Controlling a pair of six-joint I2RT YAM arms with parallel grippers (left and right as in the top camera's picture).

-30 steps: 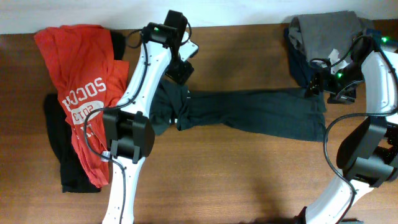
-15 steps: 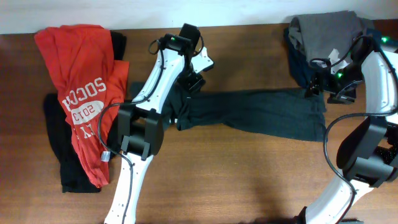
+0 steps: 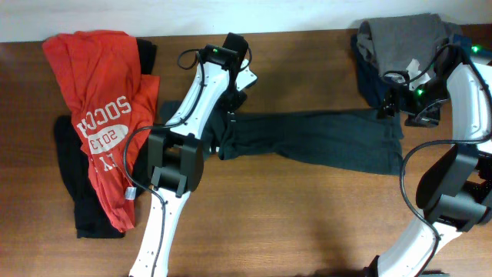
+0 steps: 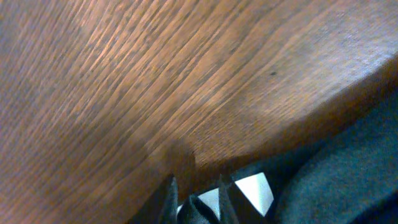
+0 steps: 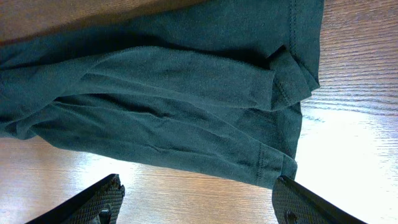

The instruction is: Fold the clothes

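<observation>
Our left gripper [image 4: 196, 185] shows only its two tips at the bottom edge of its wrist view. They stand close, with dark cloth and something white between them, and we cannot tell whether they are pinching anything. Our right gripper [image 5: 198, 183] is spread wide and holds nothing, hanging above the hemmed end of the dark T-shirt [image 3: 323, 142].

That shirt lies across the middle of the table [image 3: 292, 231] as a long, rumpled band, bunched at its left end. The red shirt [image 3: 100, 108] lies on a black garment [image 3: 77, 200] at the left of the frame. A grey garment [image 3: 403, 35] sits in a pile at the upper right.

We see three risks:
- **Dragging:** the right end is free, so a pull from the left could drag the whole shirt towards the red one instead of spreading it.
- **Slipping:** a thin pinch on the bunched end could slip off once lifted.
- **Trapped creases:** one corner at the right end is doubled over, and a fold made now would trap that crease.

The left arm [image 3: 188, 92] climbs from the lower centre-left to the upper middle of the frame. There the wrist bends down onto the shirt's bunched end. The right arm [image 3: 469, 100] arcs up the right edge and curls back leftward over the shirt's right end.
</observation>
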